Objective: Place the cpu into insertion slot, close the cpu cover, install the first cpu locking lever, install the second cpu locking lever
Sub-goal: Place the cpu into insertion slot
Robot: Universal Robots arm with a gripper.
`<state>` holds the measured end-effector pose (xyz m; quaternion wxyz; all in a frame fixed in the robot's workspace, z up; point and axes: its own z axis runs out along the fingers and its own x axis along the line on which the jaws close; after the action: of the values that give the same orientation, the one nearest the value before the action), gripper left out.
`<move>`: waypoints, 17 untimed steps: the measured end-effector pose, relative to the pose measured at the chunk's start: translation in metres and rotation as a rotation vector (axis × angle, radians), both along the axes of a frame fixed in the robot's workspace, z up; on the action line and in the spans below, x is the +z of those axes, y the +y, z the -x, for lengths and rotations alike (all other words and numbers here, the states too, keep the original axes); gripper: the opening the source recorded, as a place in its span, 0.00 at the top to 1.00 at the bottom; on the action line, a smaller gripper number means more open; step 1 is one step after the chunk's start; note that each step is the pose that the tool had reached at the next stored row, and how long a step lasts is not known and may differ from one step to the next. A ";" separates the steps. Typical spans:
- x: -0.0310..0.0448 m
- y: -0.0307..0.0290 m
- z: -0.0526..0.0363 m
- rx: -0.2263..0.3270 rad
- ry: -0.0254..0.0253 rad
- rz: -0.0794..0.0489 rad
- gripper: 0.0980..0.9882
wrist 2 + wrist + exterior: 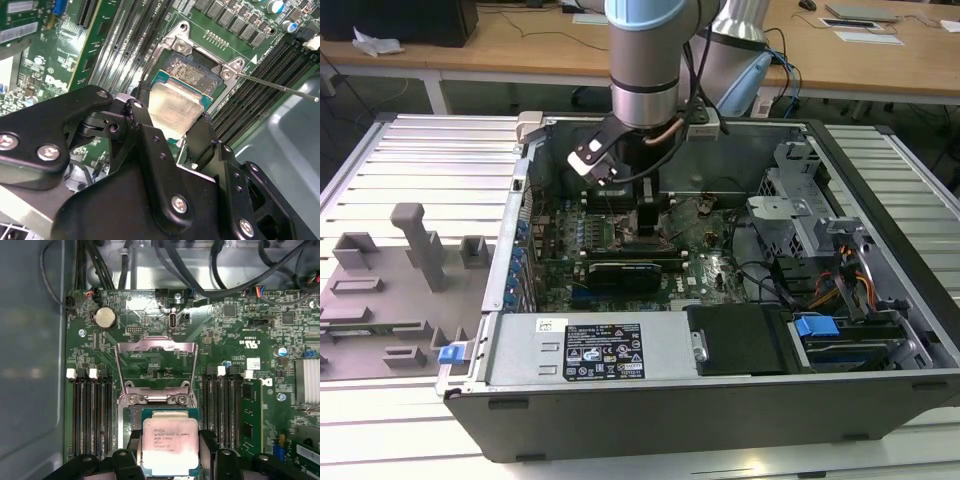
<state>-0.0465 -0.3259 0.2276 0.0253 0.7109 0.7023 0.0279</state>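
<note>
Jaws clamped on the cpu (171, 447), held over the insertion slot (192, 75): any slight tilt or offset here could damage it.

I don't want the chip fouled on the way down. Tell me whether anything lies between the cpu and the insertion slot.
Nothing visible does. The gripper holds the cpu above the insertion slot, whose contact field lies bare; the cpu cover stands open, off the socket.
</note>
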 end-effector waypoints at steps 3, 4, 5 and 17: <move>-0.0042 0.0012 0.0012 0.000 0.0000 0.000 0.50; -0.0057 0.0017 0.0013 0.000 0.0000 0.000 0.50; -0.0066 0.0022 0.0013 0.000 0.0000 0.000 0.50; -0.0112 0.0043 0.0035 0.000 0.0000 0.000 0.50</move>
<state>-0.0500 -0.3217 0.2164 0.0252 0.7109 0.7023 0.0280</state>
